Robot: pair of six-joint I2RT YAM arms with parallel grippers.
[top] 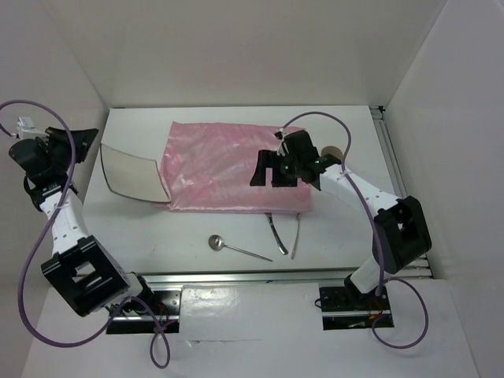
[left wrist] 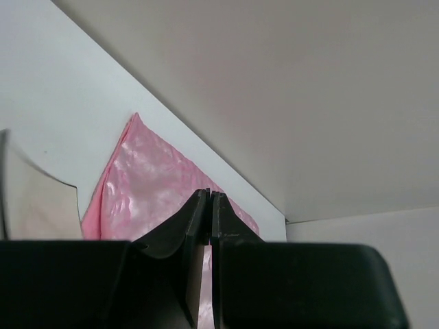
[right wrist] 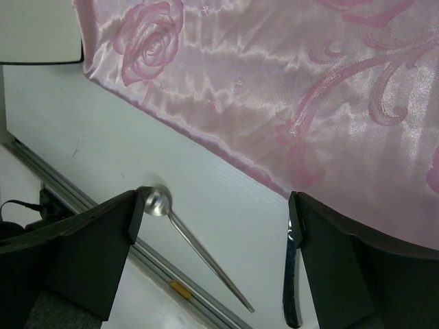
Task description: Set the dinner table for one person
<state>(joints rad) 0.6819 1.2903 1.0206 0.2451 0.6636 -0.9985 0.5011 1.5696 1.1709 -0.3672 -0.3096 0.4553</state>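
The dinner table [top: 346, 134] is a white top with metal rails. A shiny pink mat [top: 228, 157] lies at its middle, and a square white plate [top: 132, 173] is tilted at the mat's left edge. In front of the mat lie a spoon [top: 236, 249], a knife [top: 278, 236] and a fork [top: 297, 236]. My right gripper [top: 268, 172] hangs open above the mat's near right part. In the right wrist view the right gripper [right wrist: 216, 204] frames the spoon [right wrist: 199, 253] and the knife [right wrist: 291, 274]. My left gripper [top: 88, 138] is raised at the far left, its jaws together on nothing [left wrist: 209, 195].
White walls close in the table on three sides. A metal rail [top: 260, 276] runs along the near edge and another [top: 390, 157] along the right. A small round tan object [top: 332, 151] sits behind the right wrist.
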